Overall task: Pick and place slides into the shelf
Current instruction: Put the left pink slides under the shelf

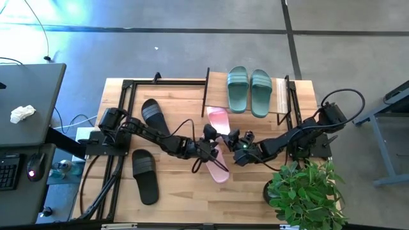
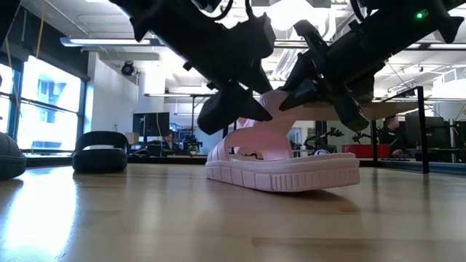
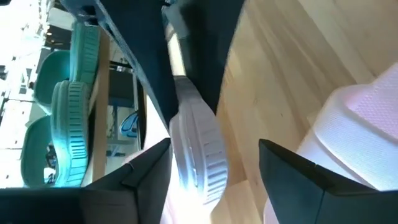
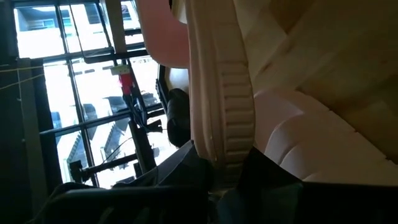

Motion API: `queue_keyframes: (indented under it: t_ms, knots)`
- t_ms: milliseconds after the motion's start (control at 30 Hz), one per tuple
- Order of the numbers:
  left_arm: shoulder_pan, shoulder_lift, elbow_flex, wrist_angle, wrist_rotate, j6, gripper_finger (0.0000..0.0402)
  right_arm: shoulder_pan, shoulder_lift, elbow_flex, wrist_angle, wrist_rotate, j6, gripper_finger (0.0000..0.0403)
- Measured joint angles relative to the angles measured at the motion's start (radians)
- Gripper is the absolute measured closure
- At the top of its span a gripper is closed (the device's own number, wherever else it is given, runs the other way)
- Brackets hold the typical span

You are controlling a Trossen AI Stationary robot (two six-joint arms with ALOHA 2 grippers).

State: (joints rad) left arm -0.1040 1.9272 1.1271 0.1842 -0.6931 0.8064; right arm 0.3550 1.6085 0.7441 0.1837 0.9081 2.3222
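Now right gripper (image 1: 238,148) clamps pink slide (image 1: 218,167).

We find no readable text, labels, brand marks, nos. or signs on any slide, the shelf, either arm or the room behind.

In the high view both grippers meet over the near pink slide (image 1: 219,167) and cover its strap, so what either touches there cannot be told. The second pink slide (image 1: 218,117) lies partly under the shelf (image 1: 282,96), its far end hidden. The potted plant (image 1: 305,189) is cut off by the bottom edge. In the low view the arms leave past the top edge, and a black slide (image 2: 9,156) is cut by the left edge
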Motion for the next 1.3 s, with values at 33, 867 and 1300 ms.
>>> queue_keyframes:
  t_ms: [33,867,1300]
  knots:
    - [0.0,0.003,0.0,0.01,0.0,-0.001,0.0192,0.0,0.0,0.0,0.0,0.001,0.0,0.0387]
    - [-0.002,0.008,0.0,0.021,0.021,0.009,0.0364,0.072,0.0,0.0,-0.022,0.009,-0.061,0.0271]
    - [-0.001,0.009,0.0,-0.039,0.015,0.009,0.0367,0.233,-0.094,0.002,-0.102,0.252,-0.159,0.026]
